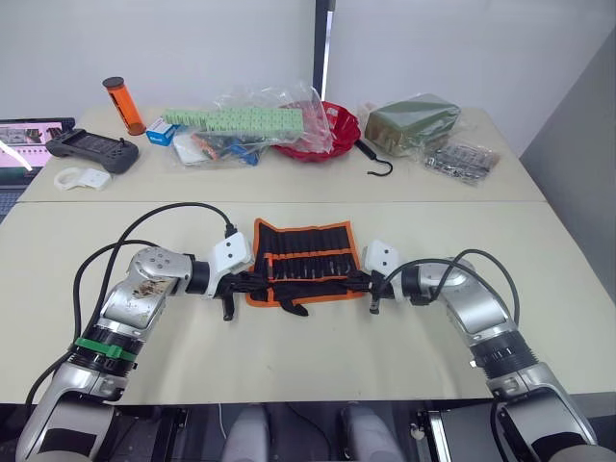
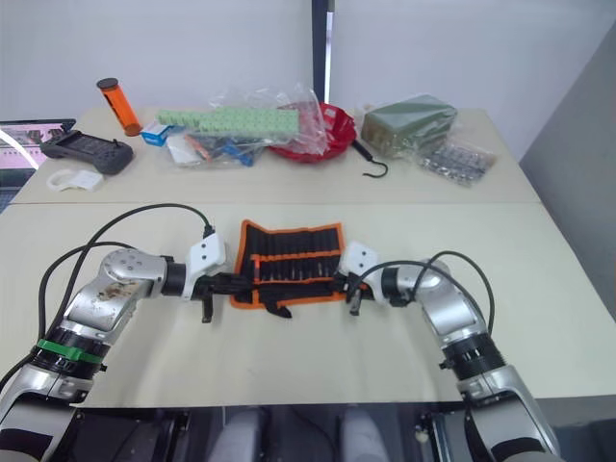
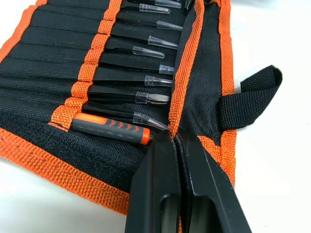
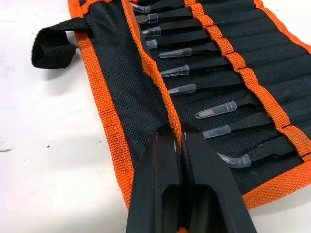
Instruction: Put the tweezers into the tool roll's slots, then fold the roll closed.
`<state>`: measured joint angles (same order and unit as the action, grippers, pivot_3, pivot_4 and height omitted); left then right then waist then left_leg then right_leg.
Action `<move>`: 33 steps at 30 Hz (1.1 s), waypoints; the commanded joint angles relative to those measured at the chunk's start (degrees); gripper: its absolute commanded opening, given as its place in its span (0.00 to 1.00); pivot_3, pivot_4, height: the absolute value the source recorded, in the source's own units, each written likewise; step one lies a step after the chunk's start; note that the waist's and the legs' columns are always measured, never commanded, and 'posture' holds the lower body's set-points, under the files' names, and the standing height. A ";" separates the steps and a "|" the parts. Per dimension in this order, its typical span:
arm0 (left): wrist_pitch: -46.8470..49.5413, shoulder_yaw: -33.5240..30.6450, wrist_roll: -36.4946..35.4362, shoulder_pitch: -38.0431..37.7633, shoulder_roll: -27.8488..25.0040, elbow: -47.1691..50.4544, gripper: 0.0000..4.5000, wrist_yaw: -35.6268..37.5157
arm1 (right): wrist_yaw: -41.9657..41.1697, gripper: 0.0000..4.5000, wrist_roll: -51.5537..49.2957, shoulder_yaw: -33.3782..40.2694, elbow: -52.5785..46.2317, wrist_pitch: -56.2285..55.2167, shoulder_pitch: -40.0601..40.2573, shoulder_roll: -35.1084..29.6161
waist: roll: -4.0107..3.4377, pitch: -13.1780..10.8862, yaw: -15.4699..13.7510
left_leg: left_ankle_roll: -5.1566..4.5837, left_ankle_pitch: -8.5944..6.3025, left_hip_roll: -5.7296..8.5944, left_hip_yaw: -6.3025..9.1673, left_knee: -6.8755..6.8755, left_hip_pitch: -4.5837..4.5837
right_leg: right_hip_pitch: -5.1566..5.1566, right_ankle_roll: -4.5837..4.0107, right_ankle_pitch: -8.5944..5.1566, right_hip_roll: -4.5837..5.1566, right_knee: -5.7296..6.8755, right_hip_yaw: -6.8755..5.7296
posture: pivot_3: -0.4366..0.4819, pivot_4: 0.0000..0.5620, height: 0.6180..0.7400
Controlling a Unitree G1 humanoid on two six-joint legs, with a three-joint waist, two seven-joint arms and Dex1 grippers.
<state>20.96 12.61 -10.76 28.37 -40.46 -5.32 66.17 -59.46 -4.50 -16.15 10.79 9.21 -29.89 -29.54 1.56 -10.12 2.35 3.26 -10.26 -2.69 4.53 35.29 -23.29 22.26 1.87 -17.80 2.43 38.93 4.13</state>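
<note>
Black fabric edged in orange — the tool roll (image 1: 303,262) lies open on the near table (image 1: 289,356), between the two arms. Its near flap is folded up over the lower part, and a black strap (image 3: 248,99) trails off the near edge onto the tabletop.

The tweezers (image 3: 131,77) sit side by side in the slots (image 4: 252,53), their tips in clear plastic caps pointing toward the near flap. At the roll's left end an orange-and-black tool (image 3: 111,129) is tucked in beside them.

The left gripper (image 3: 174,141) has its fingers pressed together on the orange piping of the flap at the roll's left end. The right gripper (image 4: 179,137) is pinched the same way on the flap's piping at the right end — both clamped on the flap's upper edge.

On the far table: an orange bottle (image 1: 124,105), a black game controller (image 1: 93,149), a red bowl (image 1: 327,130), a black hook (image 1: 375,160) and several plastic bags (image 1: 241,130).
</note>
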 commanded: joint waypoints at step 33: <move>11.79 -7.33 -7.59 -9.87 10.65 19.21 0.00 -21.63 | 16.47 0.00 -6.63 4.36 -12.31 8.10 8.08 11.97 | 0.00 0.00 -0.35 | 0.00 0.00 0.04 0.02 0.02 -0.04 | -0.01 0.00 0.00 0.04 0.00 0.02 | 0.48 0.27 1.00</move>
<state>34.53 4.58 -19.33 18.51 -30.14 12.03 45.50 -44.69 -12.03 -12.14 -0.63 19.09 -21.61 -18.14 1.56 -10.12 2.00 3.26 -10.26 -2.64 4.54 35.31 -23.32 22.25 1.87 -17.80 2.47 38.93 4.16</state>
